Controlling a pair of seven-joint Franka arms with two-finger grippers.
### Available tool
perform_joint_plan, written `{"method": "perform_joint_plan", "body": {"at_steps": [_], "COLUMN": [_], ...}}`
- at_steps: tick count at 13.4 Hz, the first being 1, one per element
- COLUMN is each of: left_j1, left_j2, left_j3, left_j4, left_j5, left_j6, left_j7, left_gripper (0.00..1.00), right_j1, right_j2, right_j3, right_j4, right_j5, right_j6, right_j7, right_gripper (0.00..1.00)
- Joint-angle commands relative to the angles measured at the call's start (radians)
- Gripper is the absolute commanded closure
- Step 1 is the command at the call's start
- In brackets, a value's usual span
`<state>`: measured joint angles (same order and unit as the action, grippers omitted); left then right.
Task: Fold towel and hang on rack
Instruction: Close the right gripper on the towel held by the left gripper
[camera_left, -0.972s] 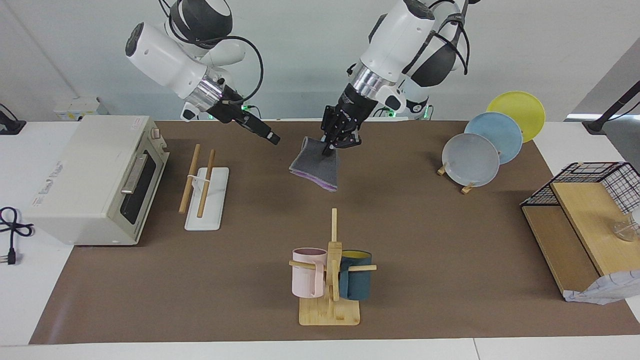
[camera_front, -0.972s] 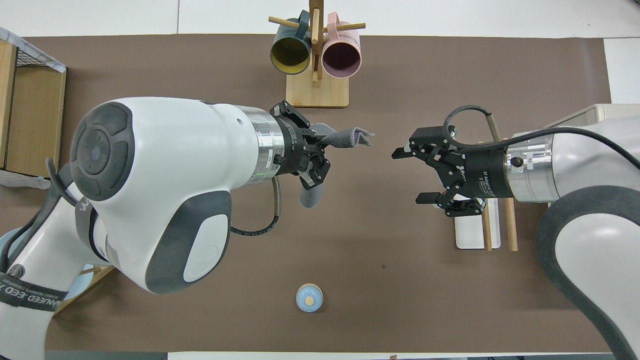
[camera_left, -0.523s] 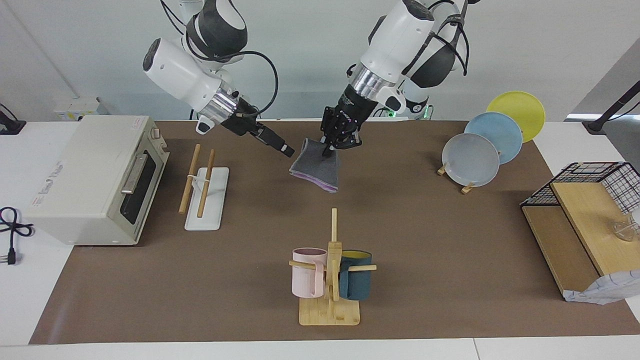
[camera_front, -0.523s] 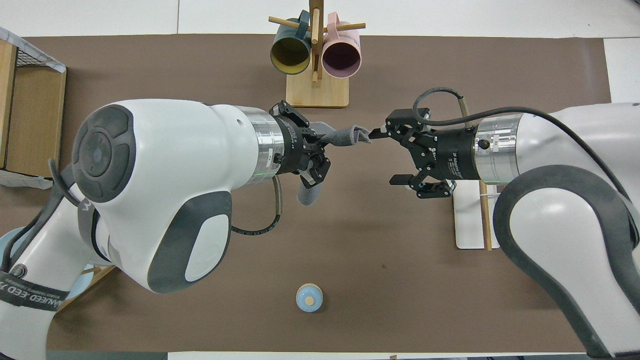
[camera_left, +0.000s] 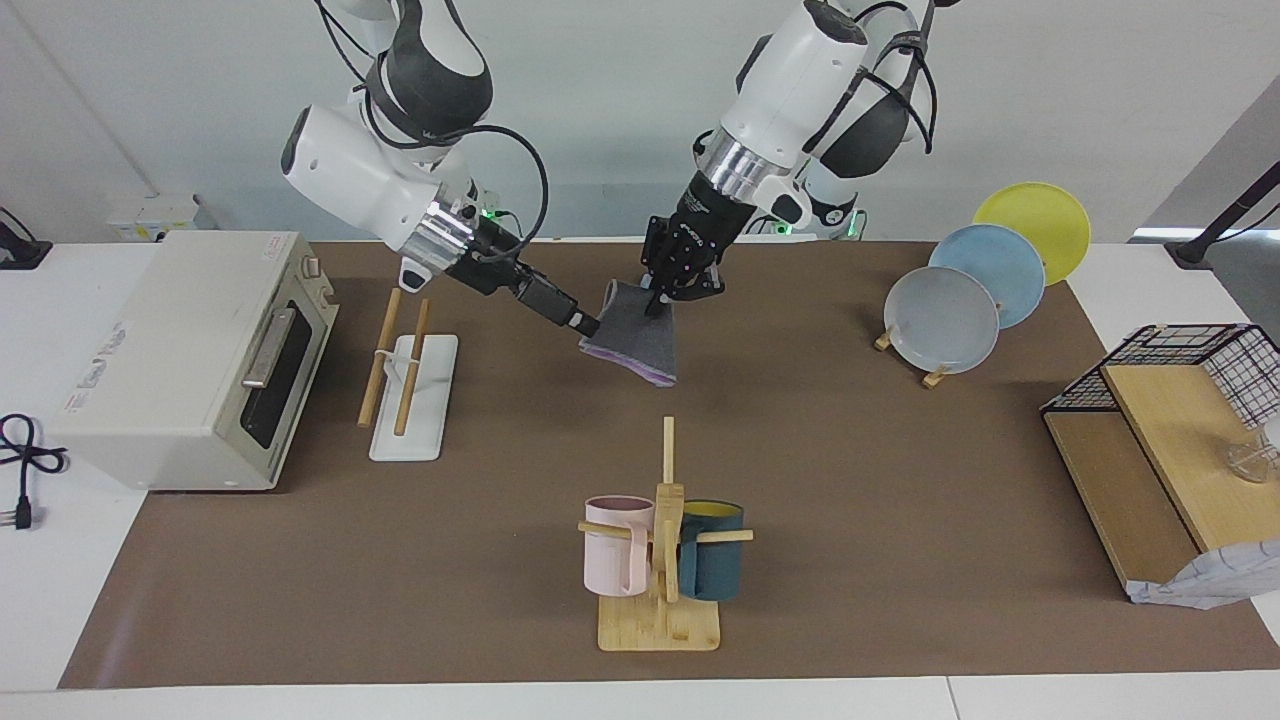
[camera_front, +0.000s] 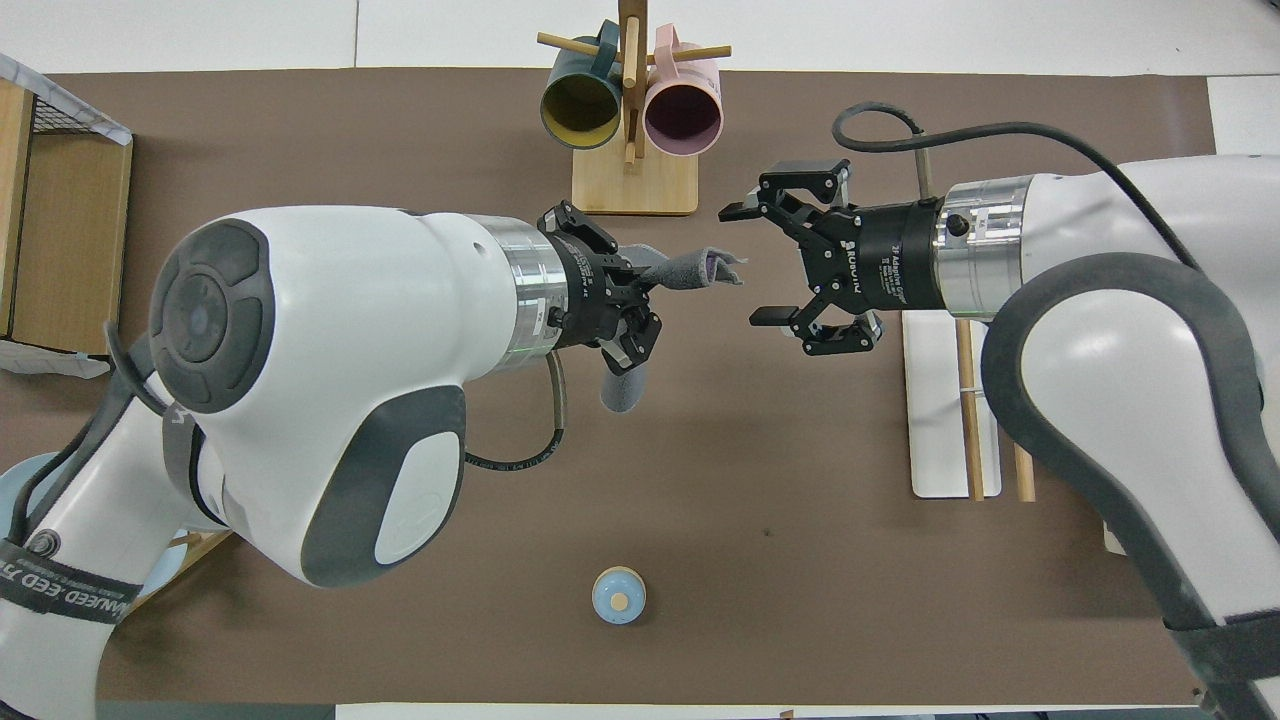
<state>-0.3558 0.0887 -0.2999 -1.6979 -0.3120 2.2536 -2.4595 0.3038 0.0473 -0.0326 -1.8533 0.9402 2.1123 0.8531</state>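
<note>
Brown mat (camera_left: 420, 560): left tool (camera_left: 672, 285) grips towel (camera_left: 635, 342), right tool (camera_front: 752, 264) gapes

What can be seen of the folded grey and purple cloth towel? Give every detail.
The folded grey and purple cloth towel hangs in the air over the brown mat, pinched at its upper edge by the shut left gripper. Its outer face looks dark grey and soft; a purple layer shows along the lower hem. It hangs doubled and slightly flared, clear of the mat. The open right gripper is at its edge on the rack's side; whether they touch cannot be told.
</note>
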Motion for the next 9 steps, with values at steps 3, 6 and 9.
{"method": "perform_joint_plan", "body": {"at_steps": [3,6,9], "left_j1": [-0.009,-0.009,-0.011], "left_j2": [-0.041,-0.041,-0.041], "left_j3": [0.01,0.01,0.01], "left_j4": [-0.052,-0.054,-0.055], "left_j5": [0.018,0.018,0.018], "left_j6": [0.032,0.034,0.034], "left_j7": [-0.029,-0.029,-0.029], "left_gripper": [1.0,1.0,1.0], "right_j1": [0.037,0.037,0.038], "right_j2": [0.005,0.014,0.017], "right_j3": [0.002,0.002,0.003], "right_j4": [-0.006,0.005,0.006], "right_j5": [0.02,0.02,0.022], "right_j6": [0.006,0.012,0.015], "right_j7": [0.035,0.032,-0.005], "right_gripper": [0.0,0.19,0.83]}}
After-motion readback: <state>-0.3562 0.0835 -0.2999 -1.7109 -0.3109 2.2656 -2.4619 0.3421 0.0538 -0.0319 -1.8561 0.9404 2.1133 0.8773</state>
